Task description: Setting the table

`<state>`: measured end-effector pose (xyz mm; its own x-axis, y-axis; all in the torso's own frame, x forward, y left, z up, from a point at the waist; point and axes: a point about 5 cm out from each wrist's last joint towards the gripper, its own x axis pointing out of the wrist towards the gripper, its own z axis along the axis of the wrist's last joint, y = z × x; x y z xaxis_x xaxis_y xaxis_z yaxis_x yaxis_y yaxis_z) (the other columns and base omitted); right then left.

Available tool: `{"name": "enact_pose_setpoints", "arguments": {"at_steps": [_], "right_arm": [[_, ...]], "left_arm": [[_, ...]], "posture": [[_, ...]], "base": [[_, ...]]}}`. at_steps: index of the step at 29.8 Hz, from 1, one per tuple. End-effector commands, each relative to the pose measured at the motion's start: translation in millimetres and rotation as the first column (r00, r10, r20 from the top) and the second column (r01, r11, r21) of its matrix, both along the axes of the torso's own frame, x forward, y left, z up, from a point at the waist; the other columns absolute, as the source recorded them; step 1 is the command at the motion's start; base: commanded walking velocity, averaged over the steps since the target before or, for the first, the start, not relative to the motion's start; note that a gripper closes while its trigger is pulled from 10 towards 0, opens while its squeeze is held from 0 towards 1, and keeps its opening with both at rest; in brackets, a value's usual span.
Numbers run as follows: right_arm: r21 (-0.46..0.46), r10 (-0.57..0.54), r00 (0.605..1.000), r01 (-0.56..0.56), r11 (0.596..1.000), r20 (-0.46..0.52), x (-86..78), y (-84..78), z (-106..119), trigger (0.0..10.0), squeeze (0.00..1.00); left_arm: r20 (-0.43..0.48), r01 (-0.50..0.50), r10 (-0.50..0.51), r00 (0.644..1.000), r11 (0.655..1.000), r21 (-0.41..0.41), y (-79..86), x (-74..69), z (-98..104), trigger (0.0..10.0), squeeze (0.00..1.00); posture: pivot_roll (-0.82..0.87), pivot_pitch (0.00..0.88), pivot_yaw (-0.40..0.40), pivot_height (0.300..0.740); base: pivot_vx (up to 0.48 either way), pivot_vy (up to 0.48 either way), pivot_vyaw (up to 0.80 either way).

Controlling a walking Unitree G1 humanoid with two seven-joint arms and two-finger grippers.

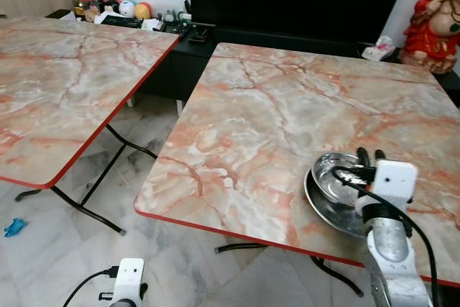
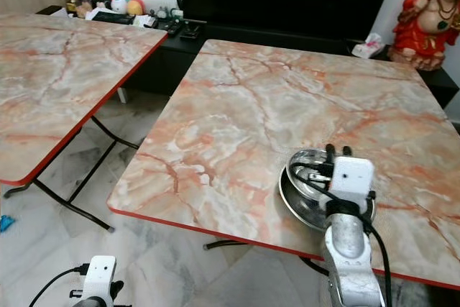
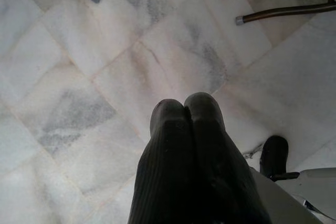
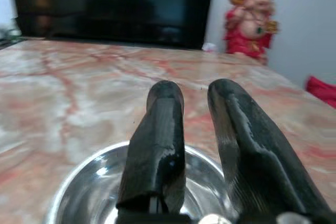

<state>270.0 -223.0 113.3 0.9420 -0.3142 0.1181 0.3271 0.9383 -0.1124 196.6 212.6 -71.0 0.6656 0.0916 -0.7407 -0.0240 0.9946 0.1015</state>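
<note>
Shiny steel bowl sits in a matching plate near the front right edge of the marble table. Right gripper hovers over it, fingers parted, holding nothing. Left gripper hangs clamped shut above the floor.

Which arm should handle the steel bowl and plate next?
Right. The right gripper is over the bowl on the plate; the left gripper hangs shut high above the floor.
</note>
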Motion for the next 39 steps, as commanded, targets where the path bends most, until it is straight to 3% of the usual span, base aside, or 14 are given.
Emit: {"name": "enact_pose_setpoints", "arguments": {"at_steps": [1,13,21,26,30,34,39], "right_arm": [[0.002,-0.017,1.000,0.017,1.000,-0.005,-0.6,0.0,-5,10.0,0.00],[0.020,-0.026,0.998,0.025,1.000,0.053,-5.7,6.0,1,10.0,0.00],[-0.006,-0.123,0.992,0.122,0.992,-0.030,-24.4,-29.6,-18,10.0,0.00],[0.001,-0.175,0.984,0.175,0.985,0.012,-27.0,-36.2,-11,10.0,0.00],[0.028,-0.179,0.984,0.178,0.984,0.023,-20.9,-30.3,-12,10.0,0.00],[0.035,-0.156,0.987,0.155,0.987,0.026,-16.9,-21.4,-10,10.0,0.00],[0.040,-0.088,0.996,0.088,0.995,-0.009,-14.6,-11.8,-16,10.0,0.00]], "left_arm": [[-0.010,0.004,-0.003,1.000,1.000,0.009,2.3,-1.4,0,10.0,0.00],[0.002,0.039,-0.040,0.999,0.999,0.012,-1.5,10.6,5,10.0,0.00],[0.022,0.089,-0.089,0.996,0.995,-0.034,-32.9,22.6,7,10.0,0.00],[0.034,0.126,-0.124,0.992,0.991,-0.041,-41.8,30.3,10,10.0,0.00],[0.049,0.151,-0.149,0.988,0.988,-0.026,-40.2,37.1,15,10.0,0.00],[0.060,0.134,-0.132,0.989,0.991,-0.019,-33.8,39.8,17,10.0,0.00],[0.048,0.067,-0.066,0.997,0.998,-0.011,-24.4,32.0,14,10.0,0.00]], "posture": [[0.11,0.000,-0.060,0.740],[0.04,0.000,-0.032,0.740],[-0.04,0.000,-0.002,0.740],[-0.06,0.000,0.041,0.740],[-0.05,0.000,0.057,0.740],[-0.06,0.000,0.020,0.740],[-0.05,0.000,-0.011,0.740]], "base": [[0.000,0.000,0.00],[0.000,0.000,0.00],[0.000,0.000,0.00],[0.000,0.000,0.00],[0.000,0.000,0.00],[0.000,0.000,0.00],[0.000,0.000,0.00]]}}
